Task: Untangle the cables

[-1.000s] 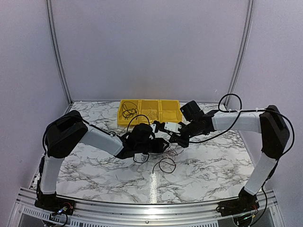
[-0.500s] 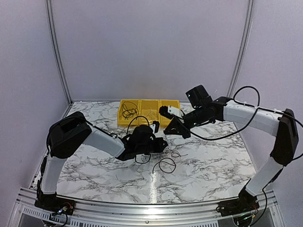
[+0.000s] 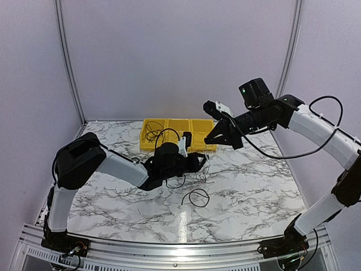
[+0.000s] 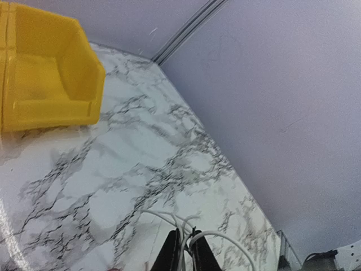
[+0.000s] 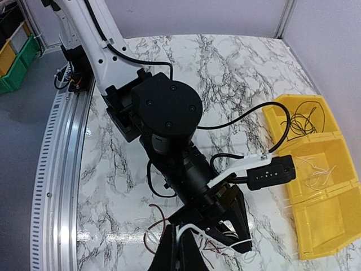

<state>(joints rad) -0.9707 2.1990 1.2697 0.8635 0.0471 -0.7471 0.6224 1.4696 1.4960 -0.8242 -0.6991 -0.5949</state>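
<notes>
Seen from the left wrist, the left gripper (image 4: pixel 186 241) is cropped by the bottom edge, and the pale cable (image 4: pixel 225 240) between its fingers runs out of frame. The right gripper (image 5: pixel 176 243) is cropped likewise. The cables (image 5: pixel 161 223) lie half-hidden beneath the left gripper, and their crossings are too fine to follow. The yellow bin (image 5: pixel 316 169) runs off the right edge.

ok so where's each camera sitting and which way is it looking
top external: fixed above and behind the bases, looking down across the table to the yellow bins; both arms show, left tool low by the cables, right tool raised.
left wrist: sits low, facing across the table toward the wall; its shut tool shows at the bottom, pale cable at the tips.
right wrist: high, looking down on the left arm and cables; its tool at the bottom.
shared: the yellow bins appear in all three.
</notes>
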